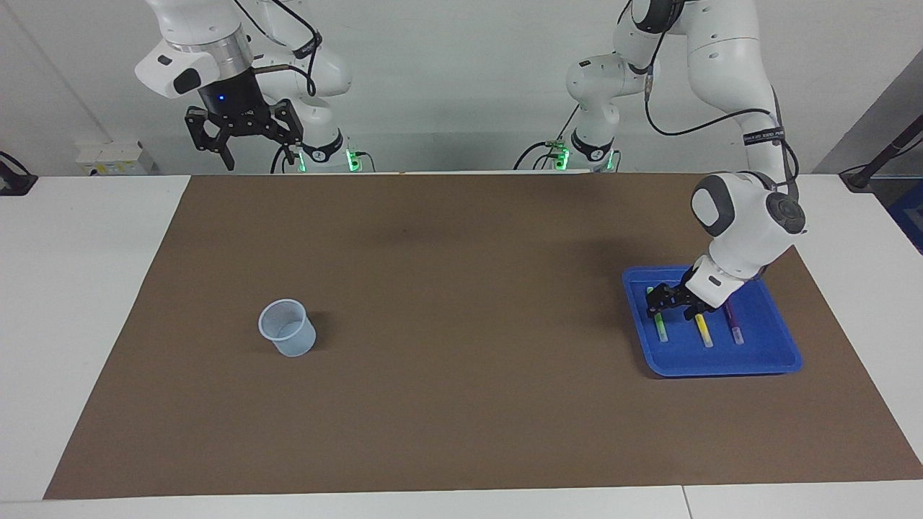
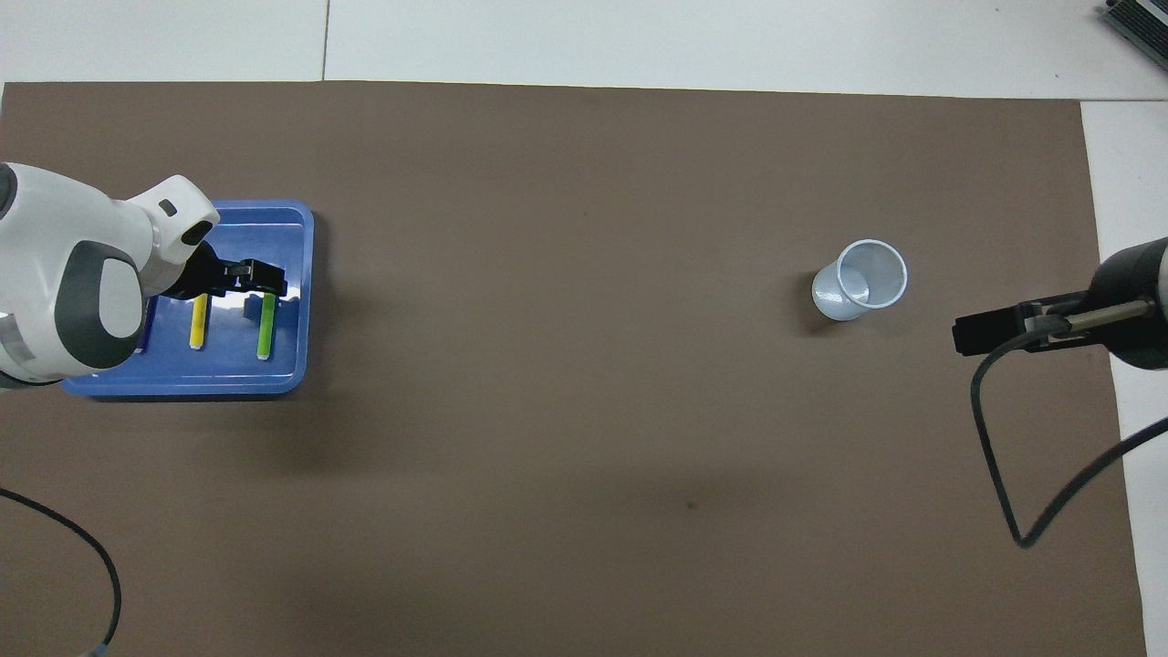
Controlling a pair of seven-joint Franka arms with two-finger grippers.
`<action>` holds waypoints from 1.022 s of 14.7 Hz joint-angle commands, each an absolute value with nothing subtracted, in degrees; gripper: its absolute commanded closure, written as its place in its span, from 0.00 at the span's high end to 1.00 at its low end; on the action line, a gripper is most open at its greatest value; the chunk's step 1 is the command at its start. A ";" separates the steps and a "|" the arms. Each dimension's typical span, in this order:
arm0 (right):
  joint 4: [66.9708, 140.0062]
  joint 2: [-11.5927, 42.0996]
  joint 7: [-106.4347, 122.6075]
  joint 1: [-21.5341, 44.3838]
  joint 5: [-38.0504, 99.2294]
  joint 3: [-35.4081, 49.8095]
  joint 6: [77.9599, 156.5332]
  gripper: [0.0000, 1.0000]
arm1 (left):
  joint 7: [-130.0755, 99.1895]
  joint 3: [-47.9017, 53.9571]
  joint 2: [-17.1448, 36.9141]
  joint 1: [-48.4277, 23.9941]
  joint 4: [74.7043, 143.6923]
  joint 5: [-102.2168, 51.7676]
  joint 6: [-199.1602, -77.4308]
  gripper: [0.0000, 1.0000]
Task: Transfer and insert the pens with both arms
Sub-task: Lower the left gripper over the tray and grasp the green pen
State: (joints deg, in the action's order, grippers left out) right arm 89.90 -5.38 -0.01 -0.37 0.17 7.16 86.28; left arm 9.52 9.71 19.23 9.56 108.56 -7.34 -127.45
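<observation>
Blue tray (image 1: 775, 360) at left arm's end of counter holds all three pens: green (image 1: 660, 328), yellow (image 1: 704, 333), purple (image 1: 735, 328). Left hand (image 1: 674, 306) low in tray, fingers spread astride green pen, nothing pinched yet. Right hand (image 1: 245, 137) waits raised, fingers spread, empty. Pale cup (image 1: 288, 328) empty; all transfers and insertions remain.

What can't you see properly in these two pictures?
- Purple pen: the overhead view shows only a sliver, under the left arm's white wrist.
- Green pen and yellow pen: the left gripper covers the ends farther from the robots in the overhead view; contact is unclear.
- Right arm: mostly outside the overhead view's edge.
</observation>
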 commanded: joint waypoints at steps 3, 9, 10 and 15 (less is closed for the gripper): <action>90.70 -6.33 1.85 -0.79 0.09 7.29 85.61 1.00 | 9.40 9.67 19.25 10.10 110.03 -7.56 -130.16 0.91; 91.31 -6.94 1.85 0.09 1.48 7.82 85.87 1.00 | 9.32 9.67 19.25 9.93 111.79 -7.56 -133.32 0.81; 91.67 -7.03 1.67 0.00 3.23 8.08 85.96 1.00 | 9.23 9.67 19.16 9.84 112.14 -7.56 -133.42 0.78; 91.93 -7.73 2.02 -0.09 5.36 8.17 85.87 1.00 | 9.23 9.67 19.16 9.84 112.50 -7.56 -134.56 0.76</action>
State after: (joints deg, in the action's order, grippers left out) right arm 90.30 -5.67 0.25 0.41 4.09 8.09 86.27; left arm 9.52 9.71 19.65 9.82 111.09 -7.34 -132.50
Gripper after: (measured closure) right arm 0.000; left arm 0.225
